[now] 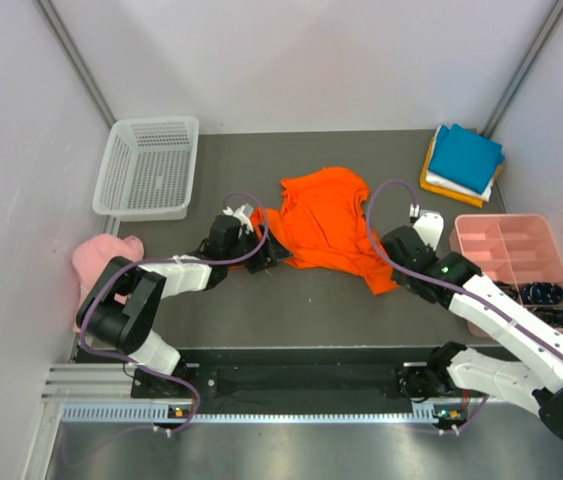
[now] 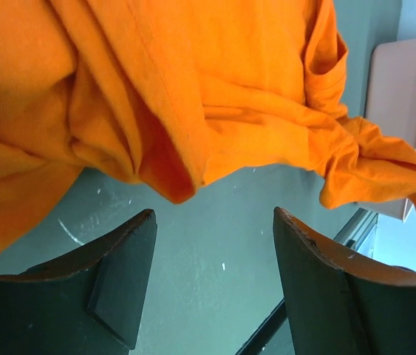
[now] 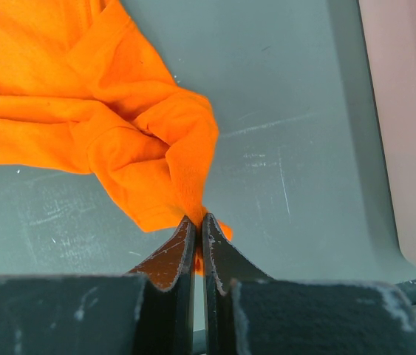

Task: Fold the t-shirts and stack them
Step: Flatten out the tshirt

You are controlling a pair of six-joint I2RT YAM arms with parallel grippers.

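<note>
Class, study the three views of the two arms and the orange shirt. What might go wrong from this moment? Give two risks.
1. The right pincer is shut on only a small tip of the crumpled bright orange fabric t-shirt, so a pull may let the cloth slip free.
2. The left pincer stands open just short of bunched folds. Closing there may catch several layers and give a crooked fold.
</note>
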